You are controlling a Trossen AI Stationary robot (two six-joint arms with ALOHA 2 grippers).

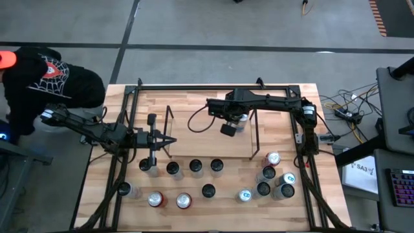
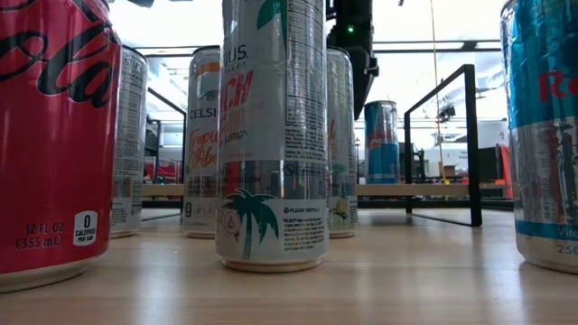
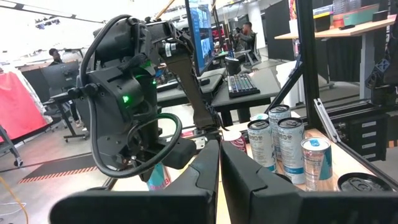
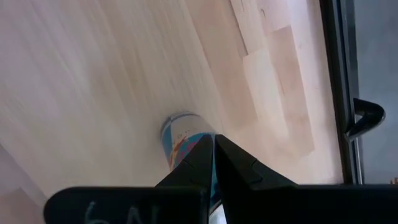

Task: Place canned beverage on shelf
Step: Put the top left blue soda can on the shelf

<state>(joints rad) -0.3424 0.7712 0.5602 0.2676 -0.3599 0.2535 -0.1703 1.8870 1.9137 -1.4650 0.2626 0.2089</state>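
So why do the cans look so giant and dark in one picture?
Low view: the camera sits right beside the red can and white can, and bright room light behind leaves them shaded. High view: even light, small cans.

In the low view the red can point(image 2: 50, 144) is cut off by the left and top edges, and the blue can point(image 2: 545, 135) by the right edge, so neither label reads whole. From above, the right gripper point(image 1: 228, 129) and its wrist cover most of the can on the shelf point(image 1: 194, 139). In the right wrist view that blue can point(image 4: 180, 140) is partly hidden behind the closed fingers point(image 4: 193, 165). A person point(image 1: 45, 81) is cropped at the high view's left edge.
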